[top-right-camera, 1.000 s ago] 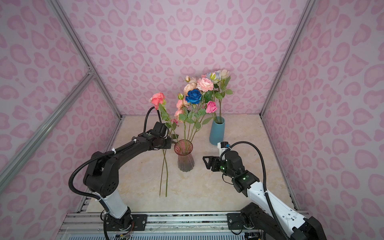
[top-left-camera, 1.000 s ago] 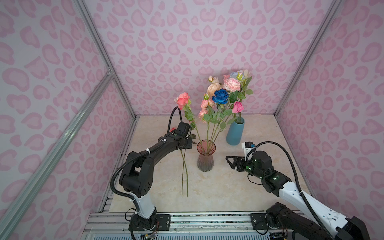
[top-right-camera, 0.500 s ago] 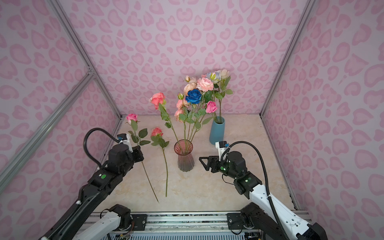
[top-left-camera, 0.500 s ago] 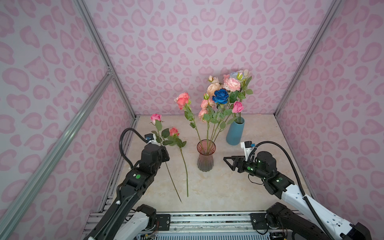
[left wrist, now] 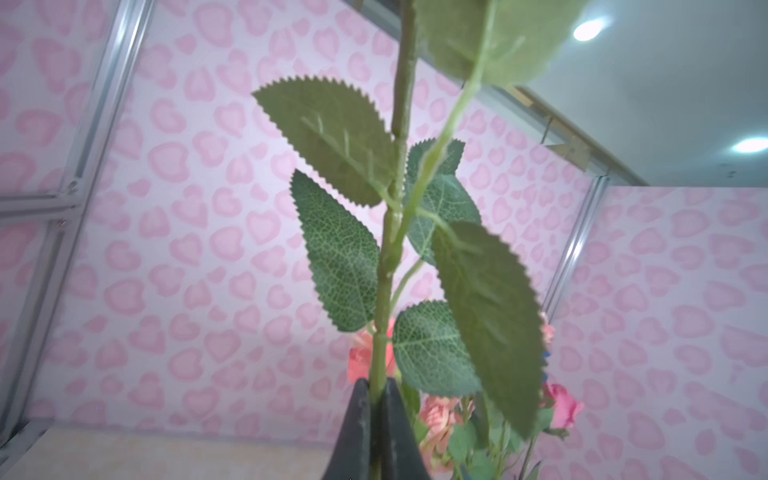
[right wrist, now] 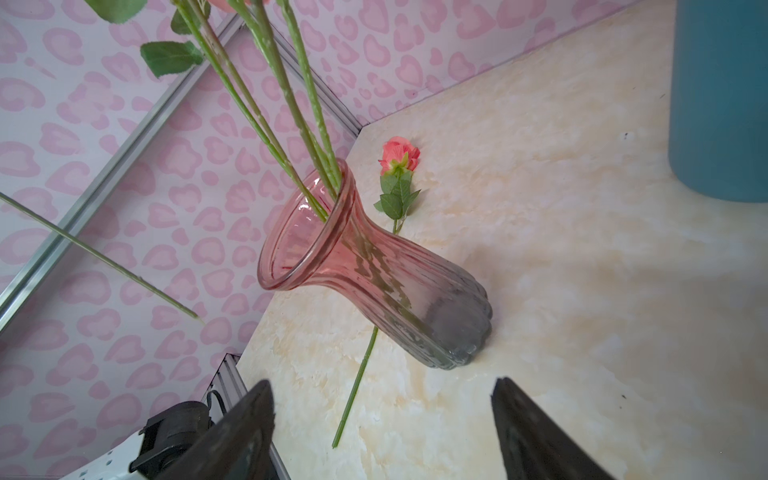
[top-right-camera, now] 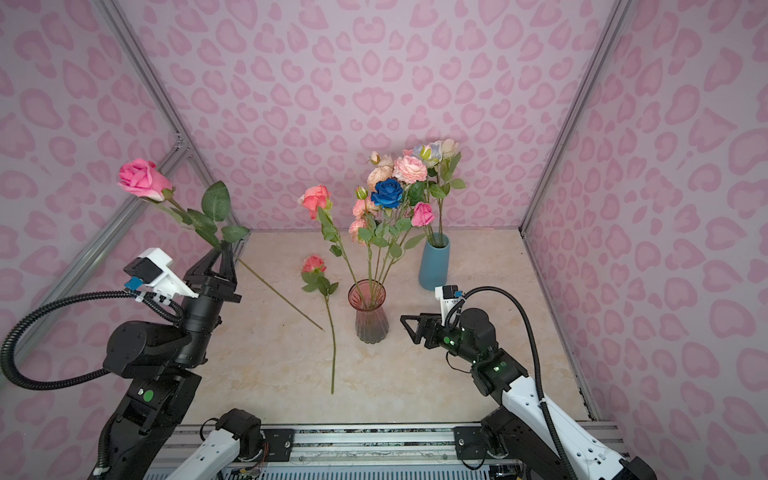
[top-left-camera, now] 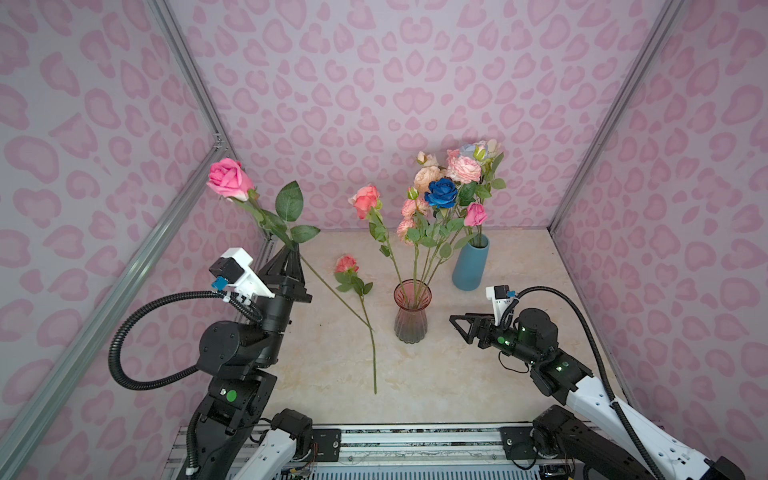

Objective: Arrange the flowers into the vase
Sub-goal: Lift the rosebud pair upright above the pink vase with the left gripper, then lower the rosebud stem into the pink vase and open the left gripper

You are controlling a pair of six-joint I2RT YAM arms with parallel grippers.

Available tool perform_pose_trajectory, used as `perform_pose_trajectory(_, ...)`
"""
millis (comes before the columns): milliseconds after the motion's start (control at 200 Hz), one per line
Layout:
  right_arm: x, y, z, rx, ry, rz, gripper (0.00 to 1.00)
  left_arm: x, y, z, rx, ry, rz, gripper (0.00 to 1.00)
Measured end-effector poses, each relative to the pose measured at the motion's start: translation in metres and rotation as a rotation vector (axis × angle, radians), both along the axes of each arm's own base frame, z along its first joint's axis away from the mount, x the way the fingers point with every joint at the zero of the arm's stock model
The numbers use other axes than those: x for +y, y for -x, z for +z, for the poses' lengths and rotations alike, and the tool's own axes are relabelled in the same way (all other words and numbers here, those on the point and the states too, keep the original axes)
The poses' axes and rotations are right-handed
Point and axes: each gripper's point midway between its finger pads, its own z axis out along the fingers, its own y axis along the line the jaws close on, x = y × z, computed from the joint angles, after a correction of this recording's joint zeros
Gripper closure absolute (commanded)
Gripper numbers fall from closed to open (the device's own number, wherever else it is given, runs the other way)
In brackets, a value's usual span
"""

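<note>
The cut end of a loose rose [top-left-camera: 356,285] lies nearest the front edge of the bench [top-left-camera: 457,374]. Its stem runs flat toward the back, left of the middle, and ends in a small coral bloom. The right fingers [right wrist: 536,440] hang low over the right half of the bench, spread wide and empty. They point at the pink vase [top-left-camera: 410,320] without touching it.

That vase stands upright about mid-bench, just right of the loose rose's stem. It holds several green stems that fan upward, among them a coral rose [top-left-camera: 365,200] leaning left, peach blooms [top-left-camera: 409,208] and a blue rose [top-left-camera: 442,193].

Over the left side, the left fingers [left wrist: 361,432] are clenched on the stem of a pink rose [top-left-camera: 272,220], just below its leaves. The bloom is held high toward the back-left corner, and the bare tail slants down toward the loose rose.

Behind and to the right of the pink vase, apart from it, a blue vase [top-left-camera: 469,268] stands upright in the back half. It carries a pink bloom [top-left-camera: 475,214] and pale blooms [top-left-camera: 478,149] on tall stems.
</note>
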Motion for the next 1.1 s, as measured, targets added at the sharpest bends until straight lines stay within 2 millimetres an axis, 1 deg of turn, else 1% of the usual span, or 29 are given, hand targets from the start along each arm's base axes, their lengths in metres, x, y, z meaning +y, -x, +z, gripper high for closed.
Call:
perform_pose_trajectory(65,-0.002,-0.002,0.002,-0.006,0.005,-0.019,0.17,-0.016,-0.003,0.020,-0.052,-0.013,-0.059,0.97)
perform_pose_trajectory(160,-0.003,-0.004,0.012,-0.031,0.003,-0.026,0.17,-0.045,-0.009,0.041,-0.107,-0.044,-0.137,0.97)
perform_pose_trajectory(265,-0.006,-0.005,0.021,-0.055,0.007,-0.034,0.17,-0.080,-0.017,0.051,-0.147,-0.095,-0.201,0.97)
perform_pose_trajectory(310,-0.007,-0.005,0.022,-0.062,0.012,-0.039,0.17,-0.093,-0.024,0.050,-0.153,-0.120,-0.218,0.97)
perform_pose_trajectory(435,-0.009,-0.003,0.020,-0.063,0.030,-0.041,0.17,-0.126,-0.046,0.029,-0.121,-0.193,-0.229,0.97)
perform_pose_trajectory(560,-0.011,-0.003,0.017,-0.057,0.045,-0.048,0.17,-0.149,-0.065,0.008,-0.095,-0.246,-0.224,0.97)
perform_pose_trajectory(665,-0.013,-0.002,0.016,-0.058,0.048,-0.049,0.17,-0.158,-0.078,-0.011,-0.069,-0.274,-0.207,0.97)
perform_pose_trajectory(800,-0.015,-0.001,0.013,-0.059,0.058,-0.054,0.17,-0.164,-0.089,-0.044,-0.008,-0.307,-0.197,0.97)
perform_pose_trajectory(1005,-0.018,-0.002,0.003,-0.043,0.074,-0.065,0.17,-0.171,-0.092,-0.086,0.069,-0.338,-0.201,0.81)
perform_pose_trajectory(1100,-0.018,-0.002,0.000,-0.034,0.079,-0.065,0.17,-0.174,-0.090,-0.095,0.087,-0.350,-0.211,0.66)
